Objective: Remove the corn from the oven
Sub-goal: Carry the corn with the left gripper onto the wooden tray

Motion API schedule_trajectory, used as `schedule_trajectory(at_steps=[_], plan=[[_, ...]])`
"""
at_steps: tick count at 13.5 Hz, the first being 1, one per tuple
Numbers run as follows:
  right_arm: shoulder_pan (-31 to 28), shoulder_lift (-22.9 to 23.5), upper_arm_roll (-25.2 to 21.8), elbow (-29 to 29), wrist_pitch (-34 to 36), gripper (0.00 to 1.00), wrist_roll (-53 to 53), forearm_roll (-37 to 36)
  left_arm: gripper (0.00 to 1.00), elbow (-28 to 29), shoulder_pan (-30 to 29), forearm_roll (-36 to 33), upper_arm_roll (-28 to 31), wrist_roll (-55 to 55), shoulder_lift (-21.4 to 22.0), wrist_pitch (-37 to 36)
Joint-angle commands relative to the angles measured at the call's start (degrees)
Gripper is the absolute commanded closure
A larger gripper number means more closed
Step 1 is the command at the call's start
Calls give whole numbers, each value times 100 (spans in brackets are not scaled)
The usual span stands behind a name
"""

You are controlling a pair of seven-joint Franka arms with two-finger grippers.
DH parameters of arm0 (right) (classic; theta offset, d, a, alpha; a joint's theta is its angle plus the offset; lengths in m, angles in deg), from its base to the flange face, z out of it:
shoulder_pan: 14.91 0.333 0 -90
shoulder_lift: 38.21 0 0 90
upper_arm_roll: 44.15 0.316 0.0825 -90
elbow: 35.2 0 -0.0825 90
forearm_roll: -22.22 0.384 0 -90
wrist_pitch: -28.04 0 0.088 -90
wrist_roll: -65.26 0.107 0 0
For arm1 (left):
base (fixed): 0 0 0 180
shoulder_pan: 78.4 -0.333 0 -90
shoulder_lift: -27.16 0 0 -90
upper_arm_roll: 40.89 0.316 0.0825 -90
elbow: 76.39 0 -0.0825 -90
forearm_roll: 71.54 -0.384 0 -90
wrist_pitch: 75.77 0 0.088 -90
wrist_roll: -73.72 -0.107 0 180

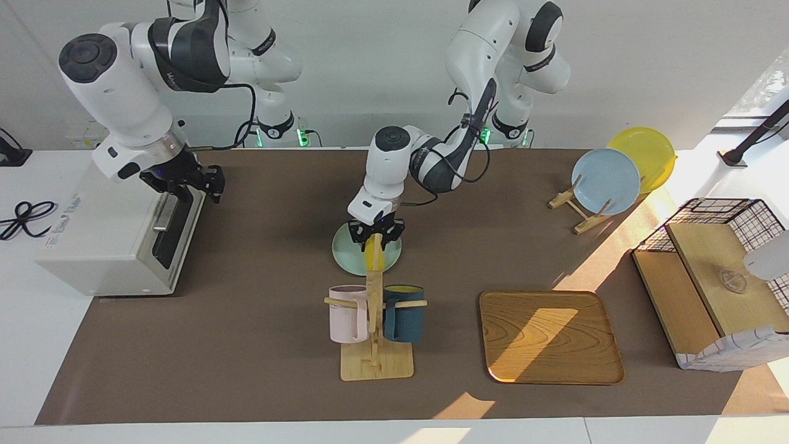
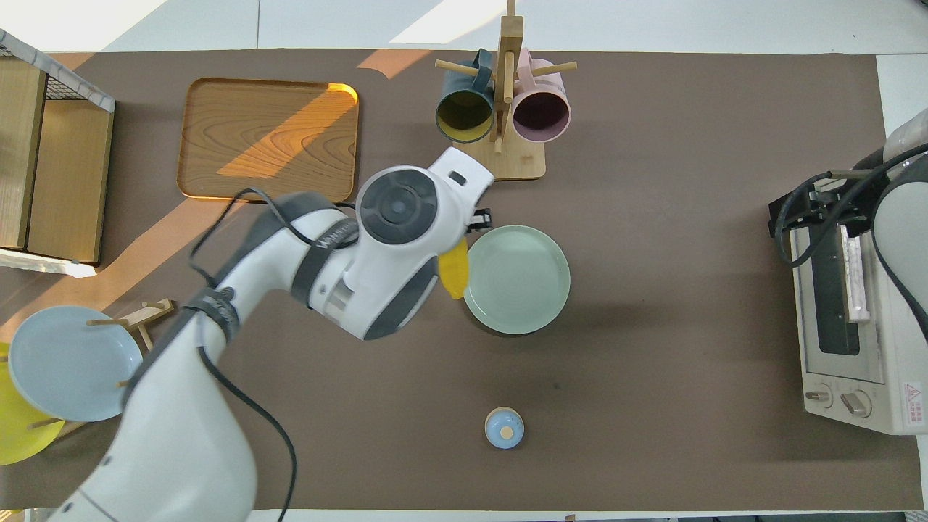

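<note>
The right end effector (image 1: 188, 184) hangs with fingers apart above the oven (image 1: 117, 237), whose door is closed. The left end effector (image 1: 375, 236) is clamped on the corn (image 1: 372, 254), raised over the green plate (image 1: 346, 254) mid-bench.

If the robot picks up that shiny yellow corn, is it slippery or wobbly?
Probably a bit slippery: the corn looks glossy, and the left pincer grips only its top end, so it could swing or slide. It seems stiff, since it hangs straight without bending. Being rounded and tapered, it would likely roll if laid on the green plate.
</note>
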Motion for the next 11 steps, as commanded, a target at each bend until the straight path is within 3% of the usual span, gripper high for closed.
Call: schedule_trajectory(at_steps=[1, 4, 7, 8, 11], plan=[[-31, -415, 15, 453, -1, 0, 10, 140, 100, -368, -853, -41, -79, -951, 42, -437], [-23, -593, 15, 666, -10, 0, 10, 140, 100, -868, -1776, 99, -106, -2066, -353, -464], [92, -636, -20, 684, -1, 0, 19, 131, 100, -2229, -2111, 100, -106, -2429, -1581, -517], [92, -654, -29, 693, -1, 0, 27, 131, 100, -2433, -2208, 100, -114, -2691, -1837, -430], [30, -654, -20, 667, -1, 0, 27, 131, 100, -2392, -2516, 117, -132, -3211, -2138, 89]])
